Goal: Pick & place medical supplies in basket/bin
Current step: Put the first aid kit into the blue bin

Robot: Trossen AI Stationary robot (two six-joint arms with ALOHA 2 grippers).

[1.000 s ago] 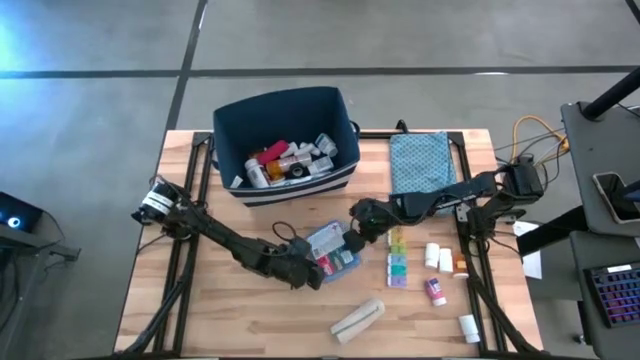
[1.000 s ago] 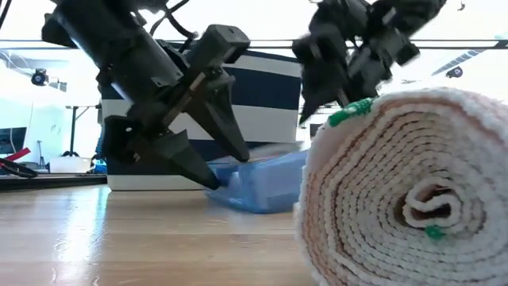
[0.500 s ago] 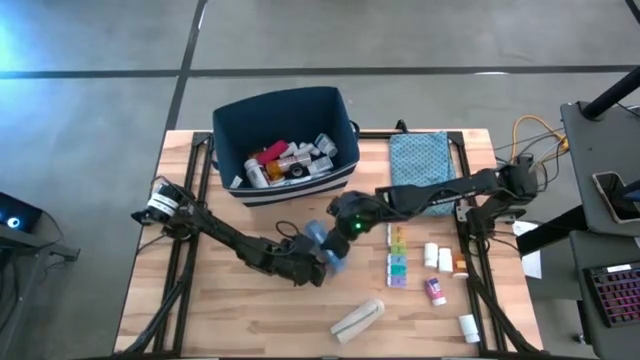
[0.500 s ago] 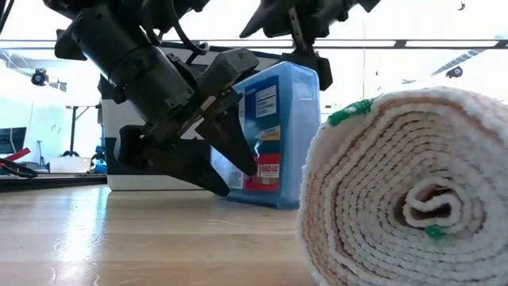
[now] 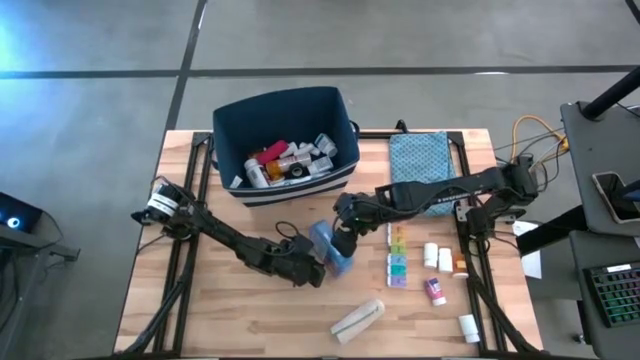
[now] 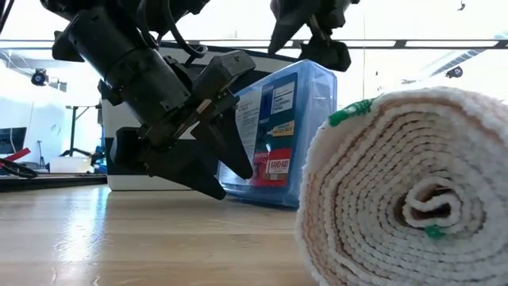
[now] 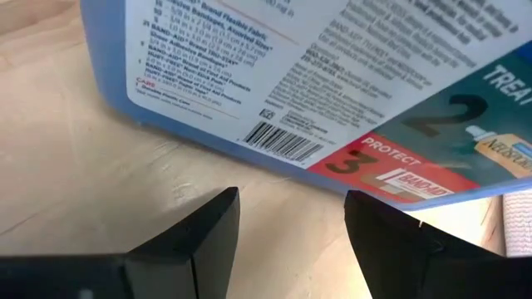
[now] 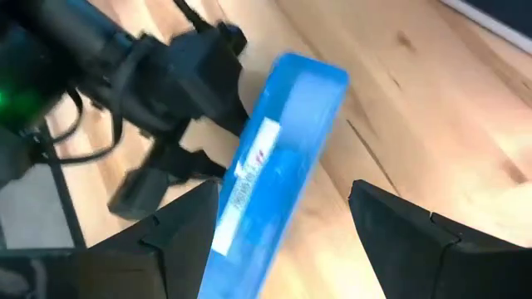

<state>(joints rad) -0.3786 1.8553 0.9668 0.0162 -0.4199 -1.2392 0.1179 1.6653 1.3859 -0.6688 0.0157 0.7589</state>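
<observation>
The blue-red flat box (image 5: 322, 245) stands tilted on one long edge on the table, just in front of the navy bin (image 5: 335, 110), which holds several bottles and tubes. My left gripper (image 7: 291, 199) is open and low at the table, its fingertips before the lower edge of the box's labelled face (image 7: 332, 83). My right gripper (image 8: 283, 208) is open above the box (image 8: 283, 141), a finger on either side of its top edge. In the low view the left gripper (image 6: 226, 171) stands left of the box (image 6: 278, 135) and the right gripper (image 6: 313, 48) is over it. My left gripper's fingertips (image 7: 224, 208) stand close to the box's lower edge (image 7: 274, 149); whether they touch it I cannot tell. My right gripper comes slanting down from above. One finger (image 8: 195, 220) lies against a broad face near the top edge (image 8: 241, 199); the other stands clear. The box rests on its lower edge, tilted.
A beige bandage roll (image 5: 358, 318) lies near the front edge and fills the right of the low view (image 6: 405, 191). The rainbow pill organizer (image 5: 397, 258), white bottles (image 5: 432, 255) and a tube (image 5: 468, 325) lie to the right. The teal pouch (image 5: 420, 162) lies at the far right.
My right gripper has risen, rolled and shifted a little toward the table's left. The box, which lay flat, has been tipped up onto one long edge and now stands tilted; its lower edge has stayed by my left gripper.
</observation>
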